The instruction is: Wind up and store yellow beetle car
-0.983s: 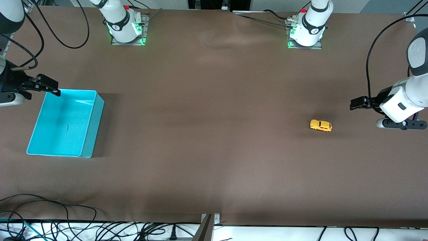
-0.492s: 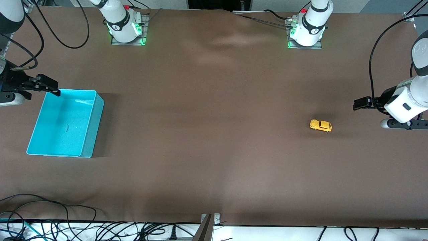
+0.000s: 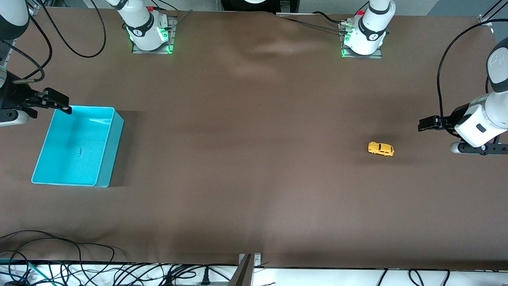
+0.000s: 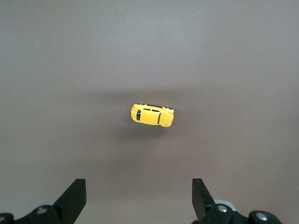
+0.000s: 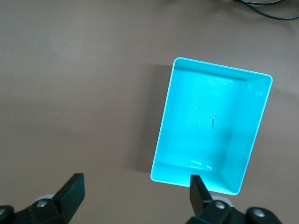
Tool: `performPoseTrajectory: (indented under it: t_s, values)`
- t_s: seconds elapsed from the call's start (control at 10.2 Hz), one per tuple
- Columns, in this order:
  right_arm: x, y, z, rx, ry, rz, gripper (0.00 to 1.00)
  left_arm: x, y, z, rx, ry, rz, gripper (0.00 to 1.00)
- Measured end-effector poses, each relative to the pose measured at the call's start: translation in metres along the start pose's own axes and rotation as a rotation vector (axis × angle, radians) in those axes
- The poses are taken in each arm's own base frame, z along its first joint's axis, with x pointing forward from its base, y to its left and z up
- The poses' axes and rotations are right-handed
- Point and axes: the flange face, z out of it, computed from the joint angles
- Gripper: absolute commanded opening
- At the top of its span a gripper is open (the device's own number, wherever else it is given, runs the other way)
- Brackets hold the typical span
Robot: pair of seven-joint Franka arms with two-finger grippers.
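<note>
The little yellow beetle car sits on its wheels on the brown worktop, toward the left arm's end. Nothing is touching it. It lies sideways, with its long side facing the front camera.

Near the car, and a bit farther from the front camera, the left pincer hangs in the air over the bare worktop. Its two fingers are spread wide and hold nothing. In the left wrist view the car shows in the middle, out ahead of the spread fingers.

The cyan bin is well apart from the car, at the right arm's end of the worktop. It looks empty but for a tiny dark speck on its floor. The right pincer hangs over the bin's corner farthest from the front camera. Its fingers are spread wide too, and it holds nothing. This arm seems to be waiting.

I think the job is at its very first step: getting hold of the car. No winding or storing is done yet. Next, the left pincer should go over the car, come down, and close on its two long sides. The car is tiny and has wheels, so it may roll or slip if the fingers bump it
</note>
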Motion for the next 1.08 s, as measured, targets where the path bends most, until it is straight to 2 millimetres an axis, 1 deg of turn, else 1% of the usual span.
performPoseTrajectory:
  t_s: [0.59,0.69,0.79,1.08]
  values:
    - [0.000,0.000,0.002,0.001,-0.003,0.000,1.00,0.001,0.000,0.001,0.000,-0.002,-0.004,1.00]
    - [0.000,0.000,0.002,0.001,-0.004,0.000,1.00,0.000,-0.001,0.002,-0.001,-0.006,-0.030,1.00]
    - [0.000,0.000,0.002,0.001,-0.005,0.000,1.00,0.000,-0.004,0.006,-0.002,-0.017,-0.096,1.00]
    - [0.000,0.000,0.004,0.001,-0.007,0.000,1.00,-0.002,-0.008,0.026,-0.002,-0.055,-0.398,1.00]
